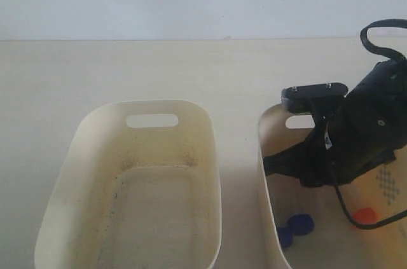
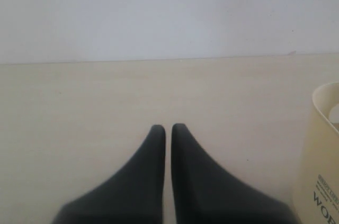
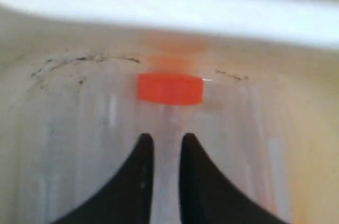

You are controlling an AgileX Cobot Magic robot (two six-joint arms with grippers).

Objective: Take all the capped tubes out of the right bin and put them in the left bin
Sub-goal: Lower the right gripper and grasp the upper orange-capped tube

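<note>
Left bin (image 1: 89,167) nearest, on tabletop (image 1: 191,72), dark specks inside. Right bin (image 1: 269,208) beside it holds two blue caps (image 1: 301,223), side by side, and orange-capped tube (image 3: 169,88). Right end effector (image 3: 166,138) down inside right bin, fingers nearly together. Clear tube body seemingly pinched between them; view blurred. Left end effector (image 2: 168,127) fully closed, holding nothing, over tabletop.

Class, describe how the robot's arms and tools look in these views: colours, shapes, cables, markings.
The right arm is bulky and black, with a flat black bracket carrying small screws, a looping black cable above and a thin black cable below. The left tool and right tool each have two matte black fingers tapering to rounded tips. A small white marking is visible on the right arm.
</note>
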